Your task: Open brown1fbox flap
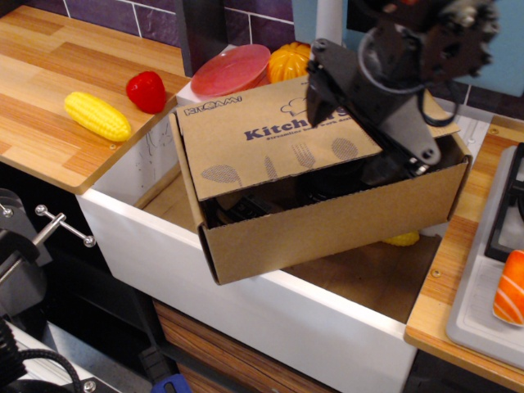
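Careful: your end effector (364,135), fingers spread apart, presses the flap (270,135) of the brown1fbox (327,221) perched on the sink rim (246,286), so pushing could tip it.

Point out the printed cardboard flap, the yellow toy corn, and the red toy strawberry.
Navy-printed brown cardboard flap (262,147): main view, printed face.
Yellow plastic toy corn (97,115): main view, cob's middle.
Red plastic toy strawberry (146,91): main view, body's centre.
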You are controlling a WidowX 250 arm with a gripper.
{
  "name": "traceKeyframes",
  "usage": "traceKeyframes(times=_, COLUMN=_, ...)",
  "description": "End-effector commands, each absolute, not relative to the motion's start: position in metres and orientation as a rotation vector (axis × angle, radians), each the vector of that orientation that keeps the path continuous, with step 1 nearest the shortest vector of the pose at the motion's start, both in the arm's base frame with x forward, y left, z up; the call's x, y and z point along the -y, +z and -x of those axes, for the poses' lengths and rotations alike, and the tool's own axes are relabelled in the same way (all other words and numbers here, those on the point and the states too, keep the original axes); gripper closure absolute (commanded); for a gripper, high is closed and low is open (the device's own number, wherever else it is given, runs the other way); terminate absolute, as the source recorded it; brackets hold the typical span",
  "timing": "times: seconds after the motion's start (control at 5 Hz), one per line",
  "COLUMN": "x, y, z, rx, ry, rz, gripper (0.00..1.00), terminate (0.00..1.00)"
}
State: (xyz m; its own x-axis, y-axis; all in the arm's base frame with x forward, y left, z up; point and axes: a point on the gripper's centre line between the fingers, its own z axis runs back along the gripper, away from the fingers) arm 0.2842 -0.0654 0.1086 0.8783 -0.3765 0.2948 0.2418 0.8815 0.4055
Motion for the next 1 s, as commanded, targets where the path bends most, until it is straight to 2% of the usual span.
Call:
traceKeyframes(times=0.0, x=0.064, y=0.116, z=-0.287, rx=0.492, ry=-0.383, rz=-0.458, gripper=0.0, terminate=0.0)
traceKeyframes(times=0.4, x=0.063, y=0.113, z=-0.286, rx=0.499, ry=-0.401, rz=-0.469, gripper=0.0, terminate=0.0)
traceKeyframes(times=0.8, x=0.045, y=0.136, z=-0.3, rx=0.473, ry=-0.48, rz=-0.49, gripper=0.0, terminate=0.0)
